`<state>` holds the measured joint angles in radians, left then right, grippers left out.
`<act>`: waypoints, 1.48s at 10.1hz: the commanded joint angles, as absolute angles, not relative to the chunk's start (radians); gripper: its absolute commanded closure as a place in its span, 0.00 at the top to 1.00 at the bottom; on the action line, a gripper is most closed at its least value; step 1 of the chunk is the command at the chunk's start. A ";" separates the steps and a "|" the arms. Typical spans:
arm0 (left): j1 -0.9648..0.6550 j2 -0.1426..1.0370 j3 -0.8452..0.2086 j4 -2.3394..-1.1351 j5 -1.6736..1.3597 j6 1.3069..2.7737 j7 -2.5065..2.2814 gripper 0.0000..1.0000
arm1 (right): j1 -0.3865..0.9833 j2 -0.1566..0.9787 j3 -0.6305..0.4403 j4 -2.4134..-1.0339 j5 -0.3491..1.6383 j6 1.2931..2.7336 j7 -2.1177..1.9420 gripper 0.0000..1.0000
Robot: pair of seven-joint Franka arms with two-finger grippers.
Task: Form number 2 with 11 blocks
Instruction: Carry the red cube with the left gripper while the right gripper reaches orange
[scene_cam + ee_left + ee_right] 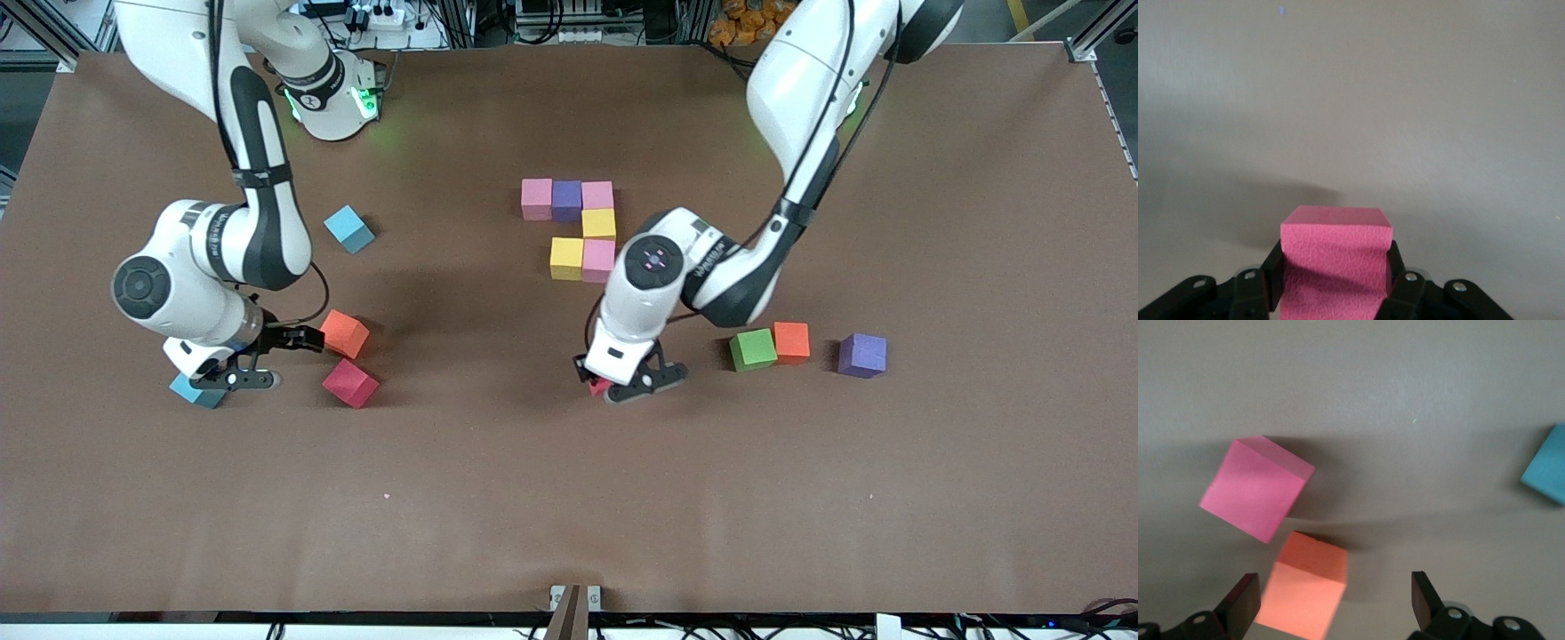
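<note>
Six blocks form part of the number 2 (582, 227). Its row farthest from the front camera is pink (536, 197), purple (566, 199), pink (597, 195). One yellow block (598, 223) follows, then a row of yellow (566, 258) and pink (598, 260). My left gripper (622, 388) (1336, 280) hangs over bare table, shut on a red block (599, 387) (1336, 257). My right gripper (271, 358) (1333, 595) is open well above an orange block (344, 333) (1305, 593), which lies off-centre between its fingers. A red block (349, 382) (1256, 487) lies beside the orange one.
Green (752, 348), orange (791, 341) and purple (861, 355) blocks lie loose toward the left arm's end. One teal cube (348, 228) (1546, 463) sits near the right arm's base. Another teal cube (196, 391) lies partly under the right gripper's hand.
</note>
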<state>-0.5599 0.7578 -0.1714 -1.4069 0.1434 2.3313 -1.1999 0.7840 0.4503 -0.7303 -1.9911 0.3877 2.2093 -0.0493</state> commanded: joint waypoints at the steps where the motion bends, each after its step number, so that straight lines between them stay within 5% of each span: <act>1: -0.620 0.706 -0.170 -1.425 0.173 2.298 -1.473 0.00 | 0.816 0.433 -0.730 -2.031 0.400 2.232 0.189 1.00; 5: -0.660 0.681 -0.227 -1.424 0.160 2.292 -1.912 0.00 | 0.825 0.452 -0.729 -2.114 0.611 2.342 0.239 1.00; 9: -0.699 0.687 -0.268 -1.424 0.172 2.292 -2.475 0.00 | 0.874 0.486 -0.727 -2.138 0.629 2.358 0.278 1.00; 15: -0.723 0.706 -0.364 -1.477 0.175 2.186 -2.692 0.00 | 0.910 0.482 -0.730 -2.186 0.627 2.416 0.256 1.00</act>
